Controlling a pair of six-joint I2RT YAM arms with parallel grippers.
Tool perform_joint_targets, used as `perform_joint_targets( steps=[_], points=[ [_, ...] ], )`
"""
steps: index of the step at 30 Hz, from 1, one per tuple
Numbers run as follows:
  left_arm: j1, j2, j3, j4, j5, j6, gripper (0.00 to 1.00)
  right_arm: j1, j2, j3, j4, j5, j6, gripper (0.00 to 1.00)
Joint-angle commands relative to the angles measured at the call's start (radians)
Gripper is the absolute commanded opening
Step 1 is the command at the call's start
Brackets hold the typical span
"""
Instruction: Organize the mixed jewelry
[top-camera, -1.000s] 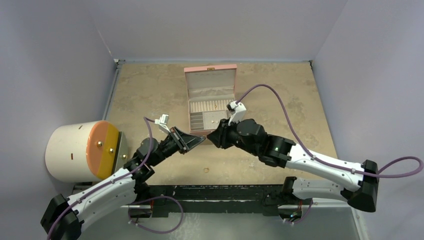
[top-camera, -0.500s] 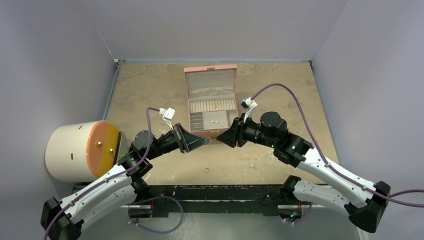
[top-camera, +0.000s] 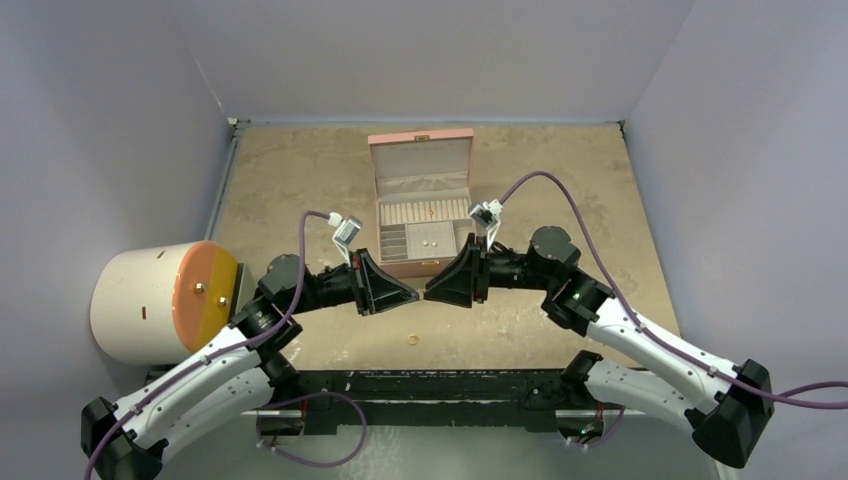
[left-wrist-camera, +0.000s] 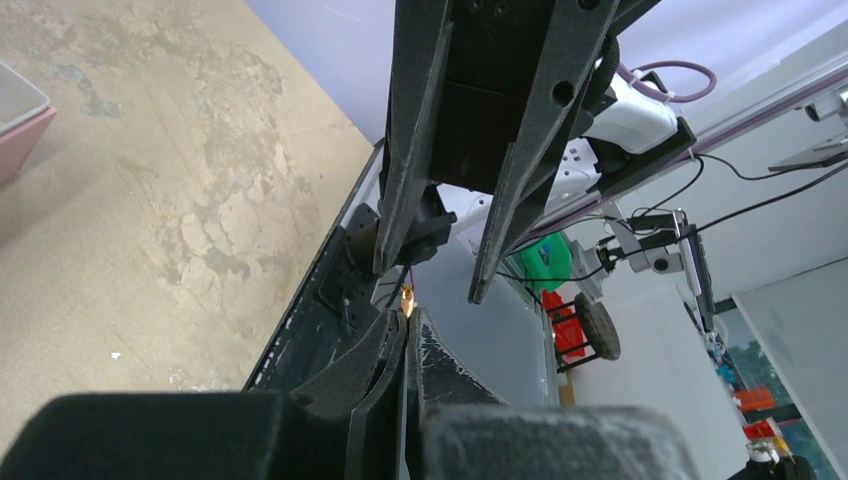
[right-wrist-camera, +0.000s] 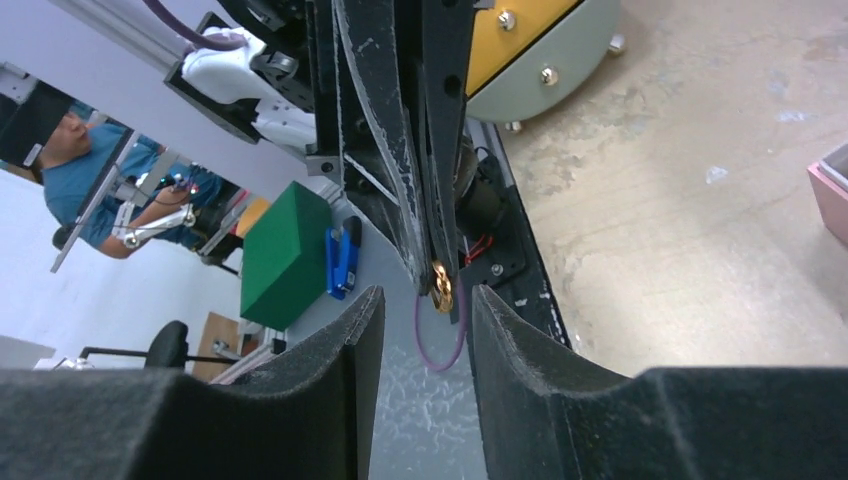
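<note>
My left gripper (top-camera: 411, 295) is shut on a tiny gold ring (left-wrist-camera: 407, 299), which pokes out past its tips (left-wrist-camera: 410, 316). My right gripper (top-camera: 430, 292) faces it tip to tip, just in front of the pink jewelry box (top-camera: 421, 148). It stands open (right-wrist-camera: 427, 300), and the held gold ring (right-wrist-camera: 441, 286) hangs at the mouth of the gap, nearer the right-hand finger (right-wrist-camera: 490, 330), touching neither. Another gold ring (top-camera: 412, 340) lies on the table below the two grippers. Tiny pieces (top-camera: 428, 243) rest in the box's compartments.
A white cylinder with an orange face (top-camera: 165, 300) lies at the left near my left arm. The open box's lid stands up at the back. The black base rail (top-camera: 420, 385) runs along the table's near edge.
My right gripper pulled back from over the box, turned to face the left gripper and opened wider. My left gripper levelled and turned toward it, still holding the gold ring.
</note>
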Motion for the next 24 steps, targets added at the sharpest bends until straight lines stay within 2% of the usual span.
perform_joint_targets(
  steps=[1,7,14,21,24],
  points=[
    [-0.002,-0.008,0.051,0.019,0.046,0.04,0.0,-0.004,0.011,-0.006,0.167,-0.088,0.057,0.38],
    [-0.001,-0.013,0.048,0.028,0.05,0.031,0.0,-0.003,0.03,-0.009,0.194,-0.096,0.074,0.36],
    [-0.001,-0.007,0.024,0.123,0.067,-0.024,0.0,-0.004,0.037,-0.012,0.182,-0.085,0.069,0.34],
    [-0.001,-0.005,0.024,0.135,0.076,-0.029,0.0,-0.004,0.022,-0.018,0.164,-0.076,0.052,0.34],
    [-0.002,0.0,0.023,0.139,0.072,-0.031,0.0,-0.003,0.023,-0.02,0.171,-0.083,0.052,0.31]
  ],
)
